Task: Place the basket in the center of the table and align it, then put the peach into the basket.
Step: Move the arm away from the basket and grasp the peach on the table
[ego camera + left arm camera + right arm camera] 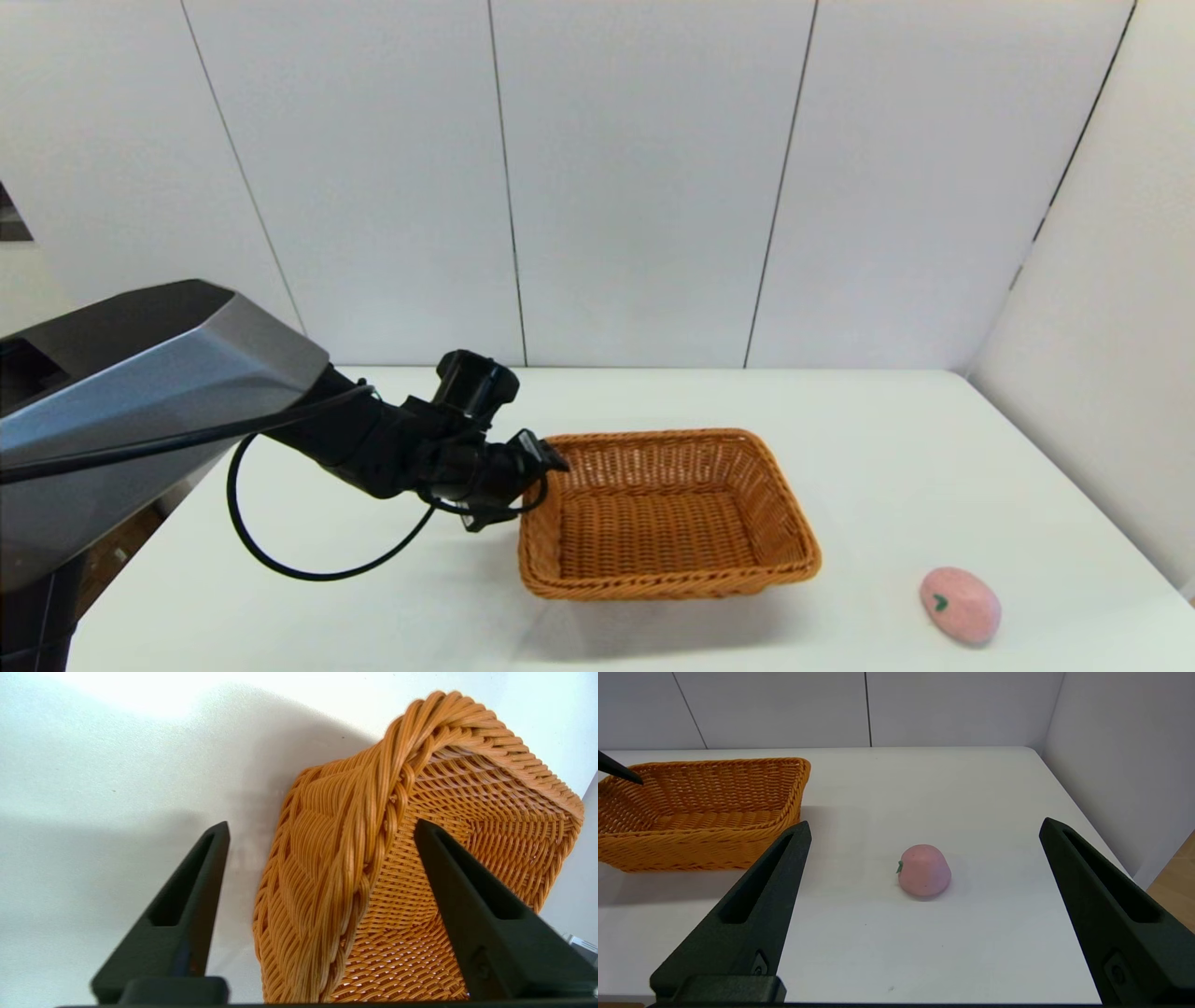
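Observation:
The orange-brown wicker basket (665, 515) sits on the white table (896, 439), near the middle. My left gripper (540, 464) is at its left rim near the back corner. In the left wrist view the left gripper (321, 825) is open and straddles the braided rim of the basket (355, 826), one finger outside and one inside. The pale-pink peach (960, 605) lies at the front right, apart from the basket. In the right wrist view my right gripper (925, 825) is open, hovering short of the peach (923, 870), with the basket (700, 812) off to one side.
White wall panels stand behind the table and along its right side. The table's right edge (1087, 812) runs close to the peach. A black cable (280, 551) loops below the left arm, over the table's left part.

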Controlling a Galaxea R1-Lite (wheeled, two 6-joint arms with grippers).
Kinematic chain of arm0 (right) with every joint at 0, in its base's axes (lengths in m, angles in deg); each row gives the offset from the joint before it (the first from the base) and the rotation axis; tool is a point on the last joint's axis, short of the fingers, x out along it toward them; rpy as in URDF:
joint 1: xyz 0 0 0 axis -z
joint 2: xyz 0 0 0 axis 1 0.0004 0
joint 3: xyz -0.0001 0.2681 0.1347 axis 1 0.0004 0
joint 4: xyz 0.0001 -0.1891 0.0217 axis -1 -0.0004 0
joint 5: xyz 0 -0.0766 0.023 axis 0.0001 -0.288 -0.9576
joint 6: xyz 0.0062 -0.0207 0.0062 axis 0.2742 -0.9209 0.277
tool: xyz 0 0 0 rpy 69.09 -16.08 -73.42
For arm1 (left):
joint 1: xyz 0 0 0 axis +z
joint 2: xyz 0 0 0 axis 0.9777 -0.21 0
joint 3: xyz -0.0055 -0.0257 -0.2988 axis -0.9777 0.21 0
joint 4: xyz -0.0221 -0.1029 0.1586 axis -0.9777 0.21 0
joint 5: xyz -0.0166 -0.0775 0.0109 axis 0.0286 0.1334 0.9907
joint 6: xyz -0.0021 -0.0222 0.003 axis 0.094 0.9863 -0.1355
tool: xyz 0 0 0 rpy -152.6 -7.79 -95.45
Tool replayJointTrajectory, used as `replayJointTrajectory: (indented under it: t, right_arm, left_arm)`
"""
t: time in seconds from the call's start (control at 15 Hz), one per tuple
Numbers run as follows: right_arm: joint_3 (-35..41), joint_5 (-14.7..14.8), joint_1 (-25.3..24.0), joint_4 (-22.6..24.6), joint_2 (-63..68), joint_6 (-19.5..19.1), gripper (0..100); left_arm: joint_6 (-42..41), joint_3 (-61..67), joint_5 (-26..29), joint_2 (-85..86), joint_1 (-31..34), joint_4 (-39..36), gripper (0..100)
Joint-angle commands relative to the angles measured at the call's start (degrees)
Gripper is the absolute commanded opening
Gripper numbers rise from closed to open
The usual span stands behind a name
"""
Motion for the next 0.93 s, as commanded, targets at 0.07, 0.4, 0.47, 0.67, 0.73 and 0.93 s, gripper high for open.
replayJointTrajectory:
  t: [0.07, 0.4, 0.47, 0.67, 0.73, 0.93]
  right_arm:
    - [0.0, 0.0, -0.02, 0.02, 0.07, 0.02, 100]
    - [0.0, 0.0, -0.02, 0.02, -0.01, 0.02, 100]
    - [0.0, 0.0, -0.02, 0.02, 0.07, 0.02, 100]
    - [0.0, 0.0, -0.02, 0.02, -0.01, 0.02, 100]
    - [0.0, 0.0, -0.02, 0.02, 0.07, 0.02, 100]
    - [0.0, 0.0, -0.02, 0.02, 0.07, 0.02, 100]
  left_arm:
    - [0.03, 0.02, -0.17, 2.61, 1.2, -0.08, 100]
    - [-5.6, 0.28, 0.09, 21.77, 7.27, 1.06, 100]
    - [-8.66, 0.46, 0.0, 29.02, 7.71, 3.42, 100]
    - [-19.31, 0.55, -0.09, 47.88, 7.36, 10.21, 100]
    - [-23.79, 0.55, -0.35, 54.21, 6.13, 12.75, 100]
    - [-30.3, 0.72, -0.79, 71.52, 4.98, 25.94, 100]
